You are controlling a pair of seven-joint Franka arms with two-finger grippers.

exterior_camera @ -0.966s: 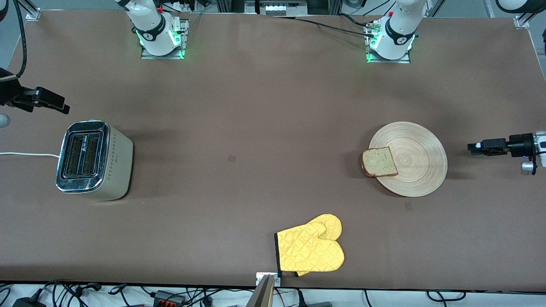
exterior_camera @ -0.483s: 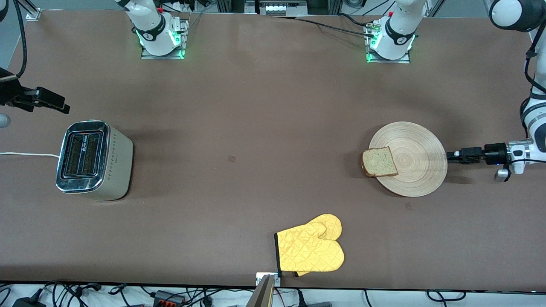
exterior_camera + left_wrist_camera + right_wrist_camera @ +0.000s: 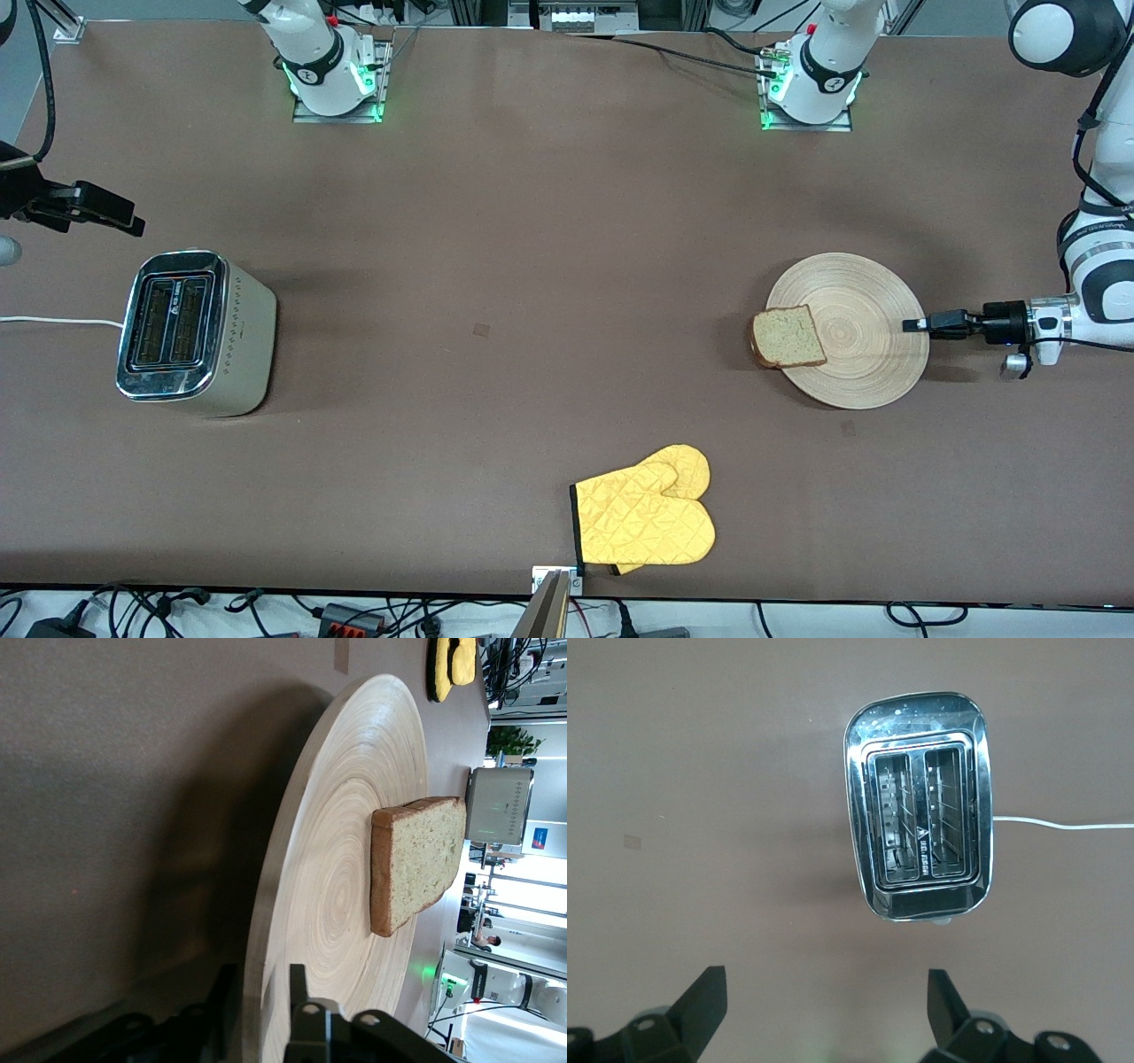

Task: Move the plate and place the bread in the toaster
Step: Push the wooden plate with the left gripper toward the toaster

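Note:
The round light-wood plate (image 3: 873,354) (image 3: 332,877) lies toward the left arm's end of the table. The bread (image 3: 788,338) (image 3: 421,859) rests flat on it, overhanging the rim toward the toaster. My left gripper (image 3: 914,325) (image 3: 260,973) reaches in level with the table and is shut on the plate's rim, one finger over it and one under. The chrome-topped toaster (image 3: 190,332) (image 3: 917,842) stands at the right arm's end with both slots empty. My right gripper (image 3: 133,226) (image 3: 824,988) hangs open over the table beside the toaster and holds nothing.
A pair of yellow oven mitts (image 3: 647,518) (image 3: 452,665) lies near the table's front edge, nearer to the front camera than the plate. The toaster's white cord (image 3: 53,321) (image 3: 1063,825) runs off the table's end.
My left gripper has slid in from off the plate to its rim and closed its fingers round the rim. The plate, the bread and the right arm have not moved.

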